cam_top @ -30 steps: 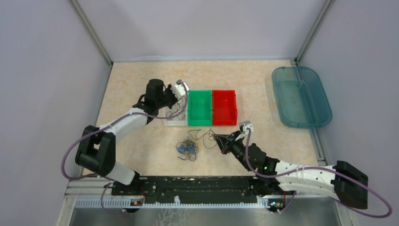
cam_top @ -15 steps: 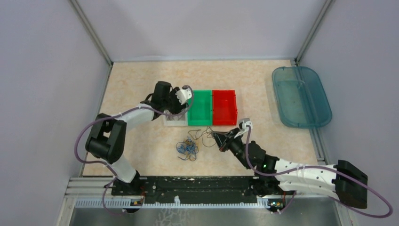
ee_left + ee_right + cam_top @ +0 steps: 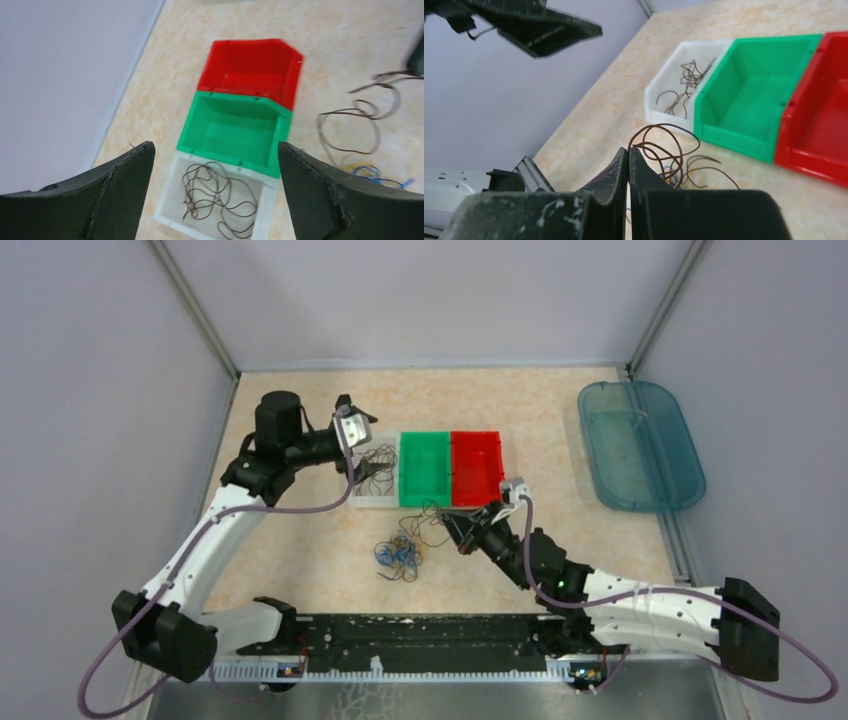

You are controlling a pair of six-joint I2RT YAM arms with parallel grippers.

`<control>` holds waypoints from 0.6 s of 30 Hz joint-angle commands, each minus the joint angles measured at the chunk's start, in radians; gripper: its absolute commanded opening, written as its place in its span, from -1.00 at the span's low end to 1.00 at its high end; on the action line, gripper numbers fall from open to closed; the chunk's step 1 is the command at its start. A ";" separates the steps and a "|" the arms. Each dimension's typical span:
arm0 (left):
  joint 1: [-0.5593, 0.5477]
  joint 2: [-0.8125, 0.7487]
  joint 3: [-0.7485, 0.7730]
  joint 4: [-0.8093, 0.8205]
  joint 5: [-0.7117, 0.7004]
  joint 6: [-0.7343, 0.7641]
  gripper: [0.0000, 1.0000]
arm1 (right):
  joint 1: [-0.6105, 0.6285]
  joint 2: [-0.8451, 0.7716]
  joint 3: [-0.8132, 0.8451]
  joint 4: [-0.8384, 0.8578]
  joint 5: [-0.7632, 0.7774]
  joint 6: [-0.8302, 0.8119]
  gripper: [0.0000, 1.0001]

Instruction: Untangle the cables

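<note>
Hovering left gripper (image 3: 352, 426): jaws spread wide and holding nothing, raised over the outer end of the white bin (image 3: 372, 503) as I watch from the console.
Right gripper (image 3: 457, 530): pinched shut on a brown cable (image 3: 666, 145), high over the table (image 3: 560, 410), just in front of the green bin (image 3: 425, 472).
Cables (image 3: 400, 555): a small curly tangle of blue, yellow-orange and brown wire on the table between my arms, near the right gripper, with open surface to its left.
Binned cable (image 3: 212, 192): thin brown squiggles lying in the white bin.
Bins: white, green and red bin (image 3: 477, 468) are smooth rectangular tubs, touching side by side.
Right edge: a translucent teal tray (image 3: 640, 445) with rounded corners, well apart from the bins, with mottled beige table between.
</note>
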 commanded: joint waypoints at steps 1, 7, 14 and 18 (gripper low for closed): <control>-0.006 -0.116 -0.074 -0.160 0.333 0.089 0.96 | 0.007 0.013 0.124 0.038 -0.107 -0.063 -1.00; -0.120 -0.188 -0.119 -0.167 0.346 0.102 0.90 | 0.006 0.069 0.253 0.034 -0.235 -0.098 -1.00; -0.167 -0.214 -0.139 -0.135 0.298 0.059 0.77 | 0.006 0.127 0.349 0.064 -0.362 -0.118 -1.00; -0.181 -0.240 -0.151 -0.138 0.320 0.043 0.74 | 0.004 0.142 0.378 0.096 -0.396 -0.123 -1.00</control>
